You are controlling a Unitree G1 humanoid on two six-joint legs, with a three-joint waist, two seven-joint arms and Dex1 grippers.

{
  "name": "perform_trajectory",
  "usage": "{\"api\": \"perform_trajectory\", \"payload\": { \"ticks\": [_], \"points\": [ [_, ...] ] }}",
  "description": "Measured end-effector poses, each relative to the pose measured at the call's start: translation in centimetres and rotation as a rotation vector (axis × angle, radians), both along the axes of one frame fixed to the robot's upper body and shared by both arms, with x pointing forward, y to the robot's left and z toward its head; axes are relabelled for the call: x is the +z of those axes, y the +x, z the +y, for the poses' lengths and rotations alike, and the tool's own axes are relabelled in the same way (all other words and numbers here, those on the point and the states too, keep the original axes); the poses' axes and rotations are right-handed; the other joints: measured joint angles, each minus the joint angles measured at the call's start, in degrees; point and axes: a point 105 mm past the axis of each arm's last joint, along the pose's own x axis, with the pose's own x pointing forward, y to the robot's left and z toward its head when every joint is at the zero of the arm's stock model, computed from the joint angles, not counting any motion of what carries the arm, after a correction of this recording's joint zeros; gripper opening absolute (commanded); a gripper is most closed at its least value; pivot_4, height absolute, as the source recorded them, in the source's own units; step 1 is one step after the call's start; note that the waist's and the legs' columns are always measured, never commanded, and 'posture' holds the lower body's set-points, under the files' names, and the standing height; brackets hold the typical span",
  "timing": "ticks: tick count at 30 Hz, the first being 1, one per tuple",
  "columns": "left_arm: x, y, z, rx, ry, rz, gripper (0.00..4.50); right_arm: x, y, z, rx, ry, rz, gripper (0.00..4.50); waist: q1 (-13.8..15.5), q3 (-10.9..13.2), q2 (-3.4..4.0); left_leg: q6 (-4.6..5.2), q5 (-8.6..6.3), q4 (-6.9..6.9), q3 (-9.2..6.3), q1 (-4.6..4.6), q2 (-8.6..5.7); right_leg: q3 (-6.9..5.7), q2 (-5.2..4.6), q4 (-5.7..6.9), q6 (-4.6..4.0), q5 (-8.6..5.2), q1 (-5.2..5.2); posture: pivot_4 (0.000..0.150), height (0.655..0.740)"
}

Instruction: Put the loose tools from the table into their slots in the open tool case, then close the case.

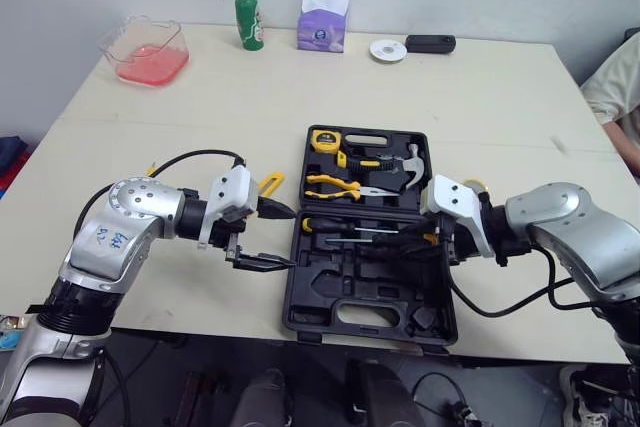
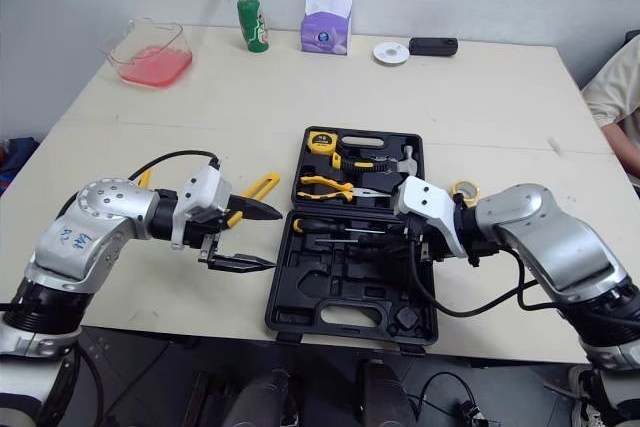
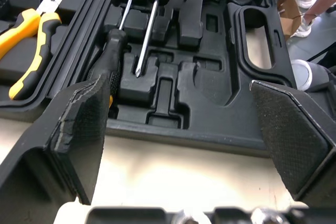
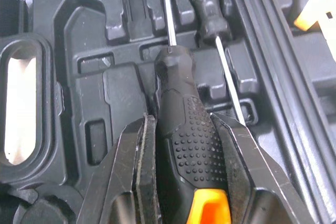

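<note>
the screwdriver (image 4: 181, 98) is low over the near half of the open tool case (image 1: 345, 292). the right gripper (image 4: 185, 129) has its fingers clamped on the black handle, and the shaft points into a moulded groove. a second screwdriver (image 4: 210, 9) lies seated in the groove just beside it.

your main risk is a crooked seat. the two grooves are close, so if you let go with the handle resting on the ridge between them, it could roll onto its neighbour and later hold the lid up. the fingers also straddle the handle between tight moulded walls, so spreading them could catch the tray and drag the case, which sits near the front edge of the tabletop (image 1: 200, 117). the right arm's cable seems to trail past the case's near right corner, though the view is poor there; watch it before any closing.

the left gripper (image 1: 285, 237) hangs empty just off the case's left side, fingers spread. behind it lies a yellow-handled tool (image 1: 270, 184), loose on the tabletop. the lid half holds pliers (image 1: 333, 185), a tape measure (image 1: 325, 140) and a hammer (image 1: 410, 162).

the tabletop is pale and smooth. along its far side stand a pink container (image 1: 147, 50), a green bottle (image 1: 249, 22) and a tissue box (image 1: 322, 22), before a plain wall. a person's sleeve (image 1: 615, 77) shows at the right.
</note>
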Motion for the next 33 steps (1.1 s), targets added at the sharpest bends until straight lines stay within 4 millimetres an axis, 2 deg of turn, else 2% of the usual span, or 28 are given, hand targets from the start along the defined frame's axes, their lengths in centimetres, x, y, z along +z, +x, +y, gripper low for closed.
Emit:
{"api": "perform_trajectory", "payload": {
  "ticks": [9,16,19,21,25,28,31,33],
  "points": [
    [0.5,0.0,-0.6,-0.028,-0.015,-0.016,4.5,-0.4,0.1,-0.2,0.004,-0.004,-0.018,1.11,-0.1,0.0,0.01,0.0,0.0,0.02,0.02,0.06,0.0,0.01,0.02,0.01,0.01,0.0,0.06,0.15,0.74],
    [0.6,0.0,-1.0,-0.037,-0.025,-0.021,4.5,-0.1,1.0,0.0,-0.021,-0.006,-0.051,4.47,0.0,0.0,0.02,0.0,0.0,0.06,0.03,0.04,-0.01,0.01,0.03,0.33,0.01,0.0,0.03,0.15,0.74],
    [0.6,-0.1,-1.1,-0.04,-0.031,-0.019,4.5,1.1,1.2,0.2,-0.014,0.013,-0.091,4.47,0.0,0.0,0.02,0.0,0.0,0.06,0.01,0.05,0.0,-0.01,0.03,0.33,0.01,0.0,0.04,0.15,0.74],
    [0.6,0.0,-1.2,-0.04,-0.036,-0.018,4.5,1.3,1.2,0.5,-0.007,0.034,-0.099,4.47,0.0,0.0,0.01,0.0,0.0,0.07,0.02,0.05,-0.01,0.0,0.03,0.33,0.01,0.0,0.05,0.15,0.74],
    [0.6,-0.1,-1.6,-0.043,-0.048,-0.02,4.5,1.0,1.1,2.4,0.038,0.18,-0.116,4.47,0.0,0.0,0.0,0.0,0.0,0.08,0.01,0.06,0.0,-0.02,0.07,0.34,0.01,0.01,0.09,0.15,0.74],
    [0.8,-0.2,-2.0,-0.055,-0.05,-0.034,4.5,-0.1,1.6,2.9,0.021,0.255,-0.1,4.47,0.0,0.0,0.01,0.0,0.0,0.09,0.04,0.07,-0.02,0.0,0.05,0.36,0.02,0.01,0.1,0.15,0.74],
    [0.8,-0.2,-2.0,-0.055,-0.051,-0.032,4.5,-0.7,2.3,2.3,-0.025,0.295,-0.088,3.63,0.0,0.0,0.01,0.0,0.0,0.11,0.05,0.07,-0.03,0.0,0.05,0.37,0.02,0.01,0.09,0.15,0.74],
    [0.8,-0.2,-2.1,-0.055,-0.055,-0.033,4.5,-0.7,2.4,2.1,-0.022,0.306,-0.087,2.68,0.0,0.0,0.01,0.0,0.0,0.12,0.04,0.07,-0.03,0.0,0.05,0.37,0.02,0.01,0.09,0.15,0.74]
  ]
}}
